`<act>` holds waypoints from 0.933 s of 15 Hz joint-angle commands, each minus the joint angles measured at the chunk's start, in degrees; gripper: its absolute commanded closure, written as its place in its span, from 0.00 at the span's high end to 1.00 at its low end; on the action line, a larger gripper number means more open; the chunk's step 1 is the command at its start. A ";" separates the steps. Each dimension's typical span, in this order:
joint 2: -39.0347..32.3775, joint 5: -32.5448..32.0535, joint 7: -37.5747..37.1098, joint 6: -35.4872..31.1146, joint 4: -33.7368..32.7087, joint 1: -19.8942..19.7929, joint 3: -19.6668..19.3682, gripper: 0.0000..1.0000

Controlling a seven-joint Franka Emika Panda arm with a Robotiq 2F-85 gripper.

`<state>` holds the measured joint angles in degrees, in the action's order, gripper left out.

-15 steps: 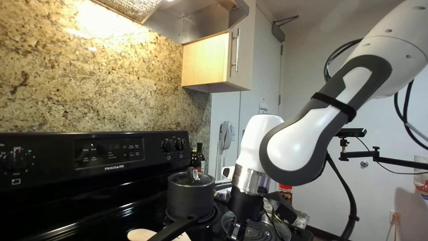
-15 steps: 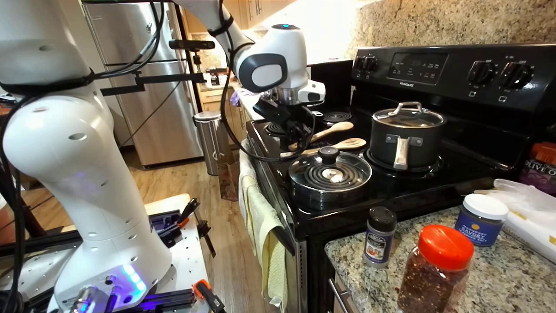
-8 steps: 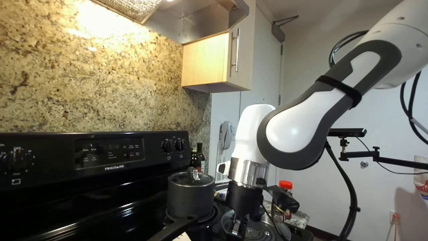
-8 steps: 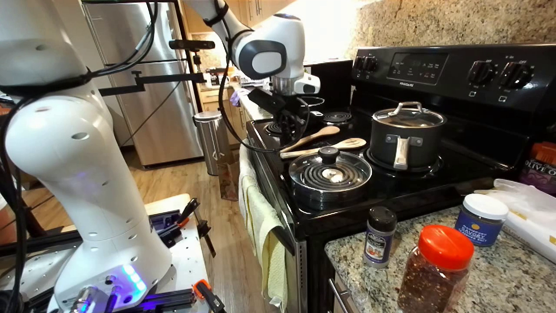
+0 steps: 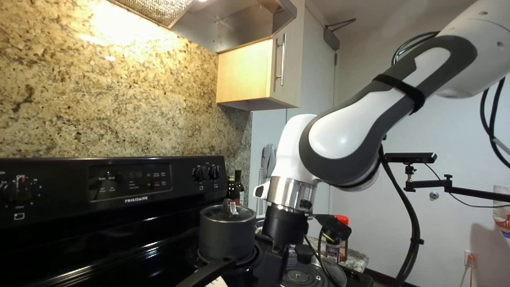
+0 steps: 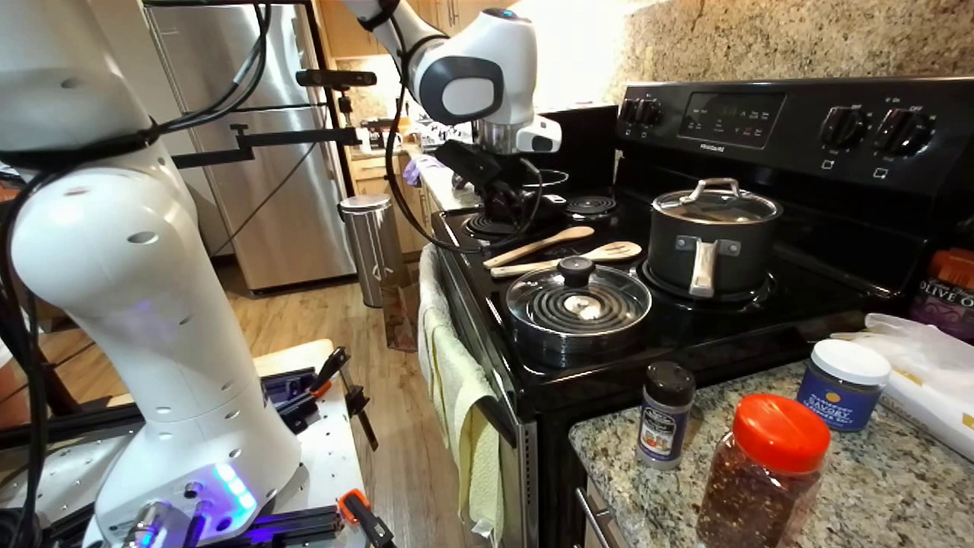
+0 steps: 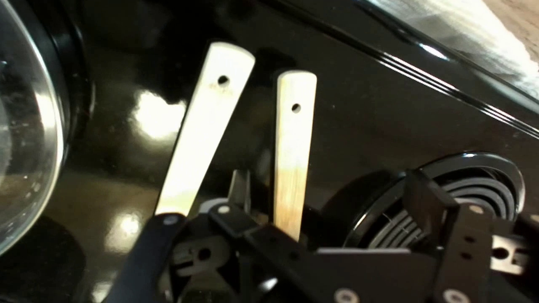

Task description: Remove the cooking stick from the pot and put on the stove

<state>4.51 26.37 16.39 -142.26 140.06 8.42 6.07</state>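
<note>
Flat on the black stove [image 6: 685,335], in an exterior view: a plain wooden spoon [image 6: 548,243], lower than the claw [image 7: 330,187] and apart from it. In the wrist view, with its pierced handle showing in the gap between the fingers, nearer one finger [image 7: 241,189] than the other. At the end of the white robot arm [image 5: 338,137], above the stove, with fingers spread wide: the claw. Just beside the wooden spoon, a slotted wooden spoon [image 6: 605,253], with handle outside that gap. Close by the slotted wooden spoon, a black-knobbed glass lid [image 6: 576,274]; behind the farther finger, a coil burner [image 7: 488,189]. Farther back, a lidded gray pot [image 6: 742,262]. Down the stove front, a pale towel [image 6: 472,426]. Alongside on the granite table [image 6: 609,441], a black-capped shaker [image 6: 663,415] and a red-lidded jar [image 6: 761,472].
</note>
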 commanded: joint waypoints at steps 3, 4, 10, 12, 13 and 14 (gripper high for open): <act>3.25 6.54 7.40 0.41 0.39 0.59 -1.13 1.00; 4.24 6.77 8.77 0.06 0.61 0.91 -1.02 1.00; 7.08 -1.38 9.02 2.06 -3.20 2.45 -0.46 1.00; 5.15 -0.53 16.53 3.22 -7.04 4.41 -1.72 1.00; 6.74 -0.81 11.05 1.12 -3.73 3.65 -1.24 1.00; 6.50 -0.77 12.67 1.49 -4.93 4.06 -1.29 1.00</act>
<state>10.99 25.90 29.42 -140.86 135.19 11.97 5.26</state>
